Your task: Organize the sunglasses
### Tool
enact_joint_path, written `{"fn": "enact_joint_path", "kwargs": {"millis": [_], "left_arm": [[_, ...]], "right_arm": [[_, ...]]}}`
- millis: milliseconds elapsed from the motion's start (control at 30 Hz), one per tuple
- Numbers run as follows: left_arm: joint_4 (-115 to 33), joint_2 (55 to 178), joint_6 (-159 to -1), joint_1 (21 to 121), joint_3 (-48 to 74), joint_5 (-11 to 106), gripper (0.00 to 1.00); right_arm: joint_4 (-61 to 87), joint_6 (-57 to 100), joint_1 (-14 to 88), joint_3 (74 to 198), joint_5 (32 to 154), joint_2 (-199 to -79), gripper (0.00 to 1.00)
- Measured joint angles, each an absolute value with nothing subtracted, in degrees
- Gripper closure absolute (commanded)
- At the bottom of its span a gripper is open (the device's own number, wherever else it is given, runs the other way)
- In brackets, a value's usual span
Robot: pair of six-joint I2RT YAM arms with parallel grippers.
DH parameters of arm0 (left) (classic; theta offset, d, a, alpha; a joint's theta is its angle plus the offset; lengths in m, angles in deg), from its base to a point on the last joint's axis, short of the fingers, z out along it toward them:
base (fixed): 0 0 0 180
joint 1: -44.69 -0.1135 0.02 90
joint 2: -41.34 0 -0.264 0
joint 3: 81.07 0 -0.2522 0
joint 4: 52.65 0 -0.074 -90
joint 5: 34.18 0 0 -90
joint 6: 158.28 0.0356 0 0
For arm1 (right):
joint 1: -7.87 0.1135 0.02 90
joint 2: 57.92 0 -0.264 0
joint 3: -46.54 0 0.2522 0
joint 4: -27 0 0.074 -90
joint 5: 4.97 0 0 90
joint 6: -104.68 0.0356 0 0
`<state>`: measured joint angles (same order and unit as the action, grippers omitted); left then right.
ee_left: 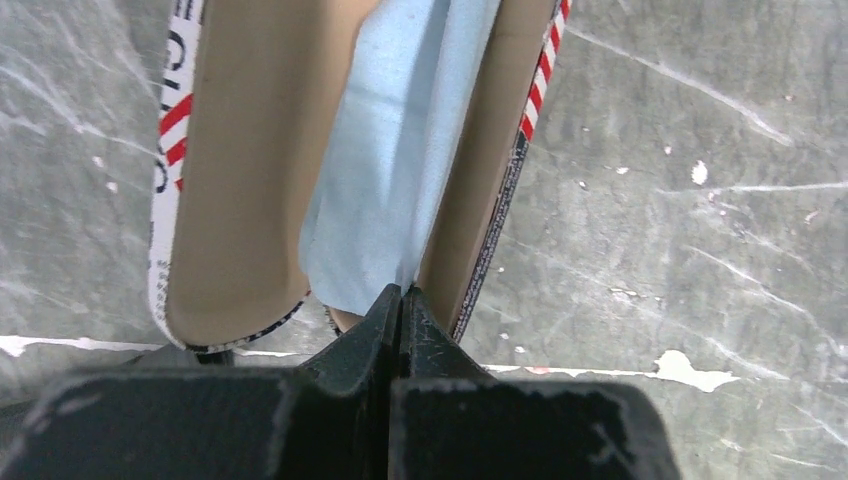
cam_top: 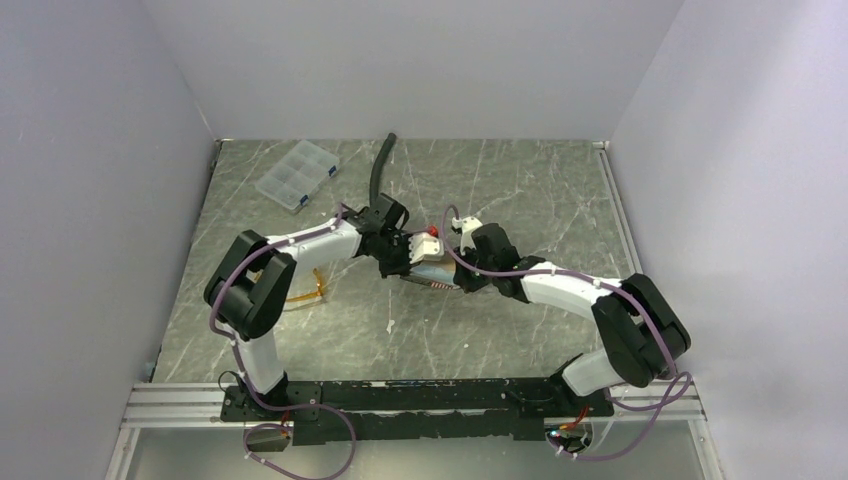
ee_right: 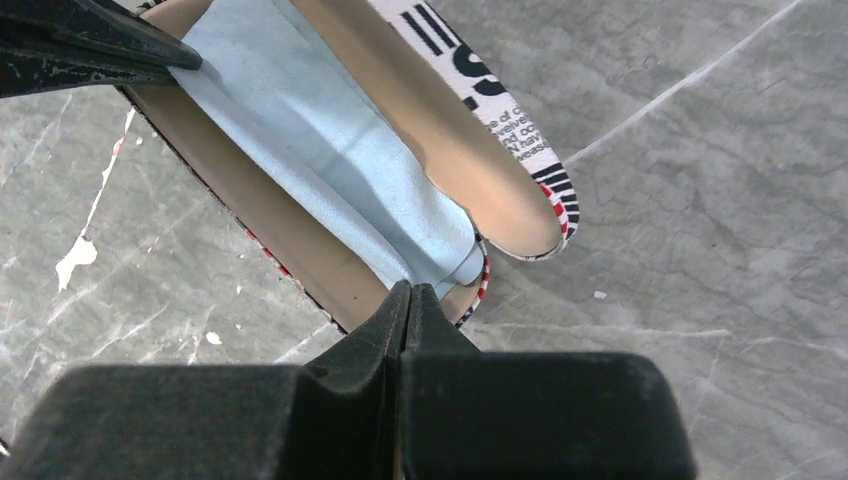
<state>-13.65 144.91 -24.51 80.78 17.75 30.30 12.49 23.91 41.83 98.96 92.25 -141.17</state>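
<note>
Left wrist view has my left gripper (ee_left: 403,300) pinched fully closed on one end of the blue cloth (ee_left: 385,160). The cloth runs straight out ahead of the jaws, between the two tan walls of the open pouch (ee_left: 250,170). The right gripper (ee_right: 410,292) is the same deal, clamped tight on the other end with the pouch mouth spread just beyond its tips. Can't tell if either pinch also catches the pouch lip. The sunglasses (cam_top: 318,287) aren't near either set of jaws. They're lying well behind the left ones, on the table (cam_top: 520,190) by that arm's elbow. My worry is that pulling the cloth drags the pouch along or lets it flop shut, or that the left elbow swings over the glasses and bends those thin arms.
</note>
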Motion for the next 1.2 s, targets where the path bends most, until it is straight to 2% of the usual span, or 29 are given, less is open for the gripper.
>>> {"fn": "enact_joint_path", "kwargs": {"millis": [367,467,667,767,1000,1200], "left_arm": [[-14.0,143.3,-24.1,80.9,22.3,28.4,0.97],[-14.1,142.8,-24.1,80.9,22.9,28.2,0.92],[-13.7,141.8,-23.3,81.0,23.6,28.0,0.71],[-13.1,141.8,-22.9,81.0,23.9,28.0,0.65],[-11.9,140.5,-22.3,81.0,24.1,27.0,0.59],[-10.4,138.7,-21.2,81.0,25.0,25.6,0.58]], "right_arm": [[13.3,25.3,43.6,96.6,94.1,-140.3,1.00],[13.3,25.4,43.7,96.6,94.1,-140.3,1.00],[12.5,25.4,43.7,96.6,93.0,-140.3,1.00],[11.7,25.5,43.6,96.6,92.6,-140.3,0.92],[11.5,25.7,43.7,96.6,93.1,-140.5,0.86],[10.6,25.7,43.8,96.6,93.8,-140.4,0.79]]}}
